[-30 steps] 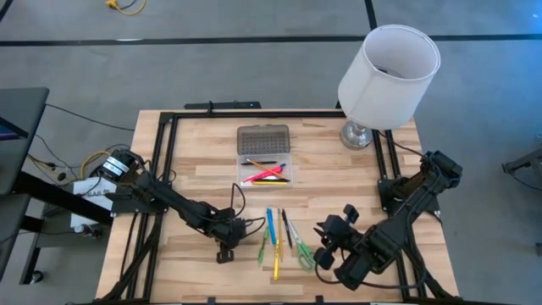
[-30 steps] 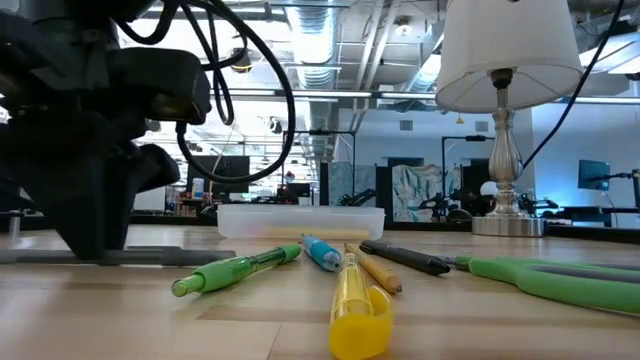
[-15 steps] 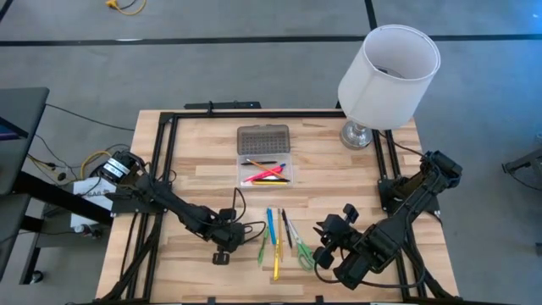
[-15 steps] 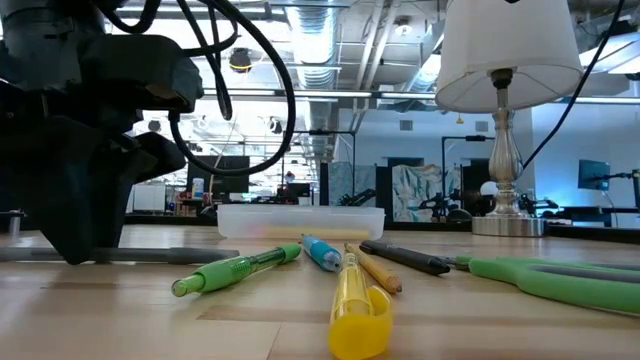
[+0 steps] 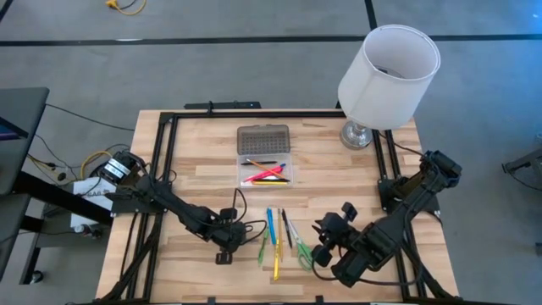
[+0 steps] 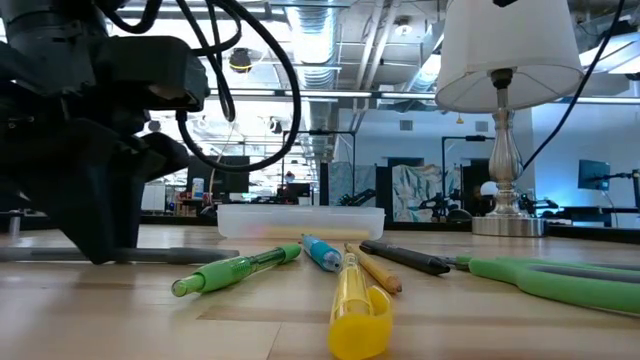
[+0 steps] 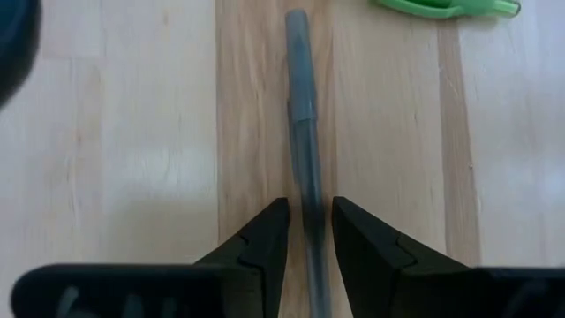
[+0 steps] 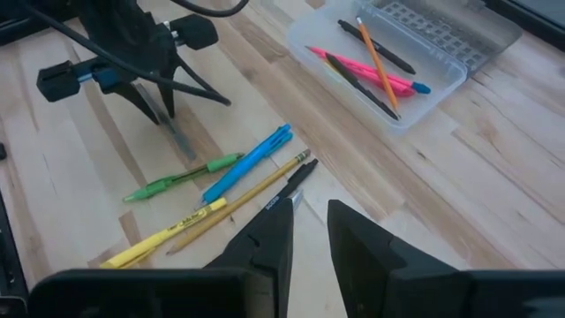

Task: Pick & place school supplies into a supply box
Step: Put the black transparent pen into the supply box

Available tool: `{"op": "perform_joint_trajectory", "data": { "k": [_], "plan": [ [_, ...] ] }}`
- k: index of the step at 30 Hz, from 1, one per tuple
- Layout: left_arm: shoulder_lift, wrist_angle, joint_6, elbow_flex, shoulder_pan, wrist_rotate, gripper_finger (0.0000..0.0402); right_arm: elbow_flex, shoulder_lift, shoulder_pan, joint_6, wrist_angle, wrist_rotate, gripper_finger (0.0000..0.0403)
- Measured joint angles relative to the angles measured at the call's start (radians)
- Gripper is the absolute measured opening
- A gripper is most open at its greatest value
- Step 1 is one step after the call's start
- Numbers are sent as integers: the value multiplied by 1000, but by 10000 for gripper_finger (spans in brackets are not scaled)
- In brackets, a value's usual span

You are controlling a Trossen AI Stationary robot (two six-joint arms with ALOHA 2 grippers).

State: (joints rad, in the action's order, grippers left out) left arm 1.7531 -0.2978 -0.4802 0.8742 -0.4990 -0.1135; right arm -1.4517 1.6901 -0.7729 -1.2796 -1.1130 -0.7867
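Left wrist view: your left tool (image 7: 309, 231) straddles grey pen (image 7: 305, 132) flat on worktop (image 7: 132, 132), narrow, not yet pinching it. Right tool (image 8: 309, 231) narrow, empty, waits.

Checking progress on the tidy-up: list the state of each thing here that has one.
supply box: lid open, a few pens inside.
left gripper: part open around the grey pen, which lies on the table.
right gripper: open, empty, above the table.
scissors: on the table, outside the box.
blue pen: on the table, outside the box.
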Motion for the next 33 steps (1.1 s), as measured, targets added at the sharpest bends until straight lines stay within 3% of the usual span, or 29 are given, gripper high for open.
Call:
{"op": "perform_joint_trajectory", "data": {
  "k": [26, 33],
  "plan": [
    [0, -8, 2, 2, 1, -18, 87, 0, 0, 23, 31, 5, 2, 68],
    [0, -10, -11, 2, 1, -31, 55, 0, 0, 23, 31, 7, 2, 68]
  ]
}}
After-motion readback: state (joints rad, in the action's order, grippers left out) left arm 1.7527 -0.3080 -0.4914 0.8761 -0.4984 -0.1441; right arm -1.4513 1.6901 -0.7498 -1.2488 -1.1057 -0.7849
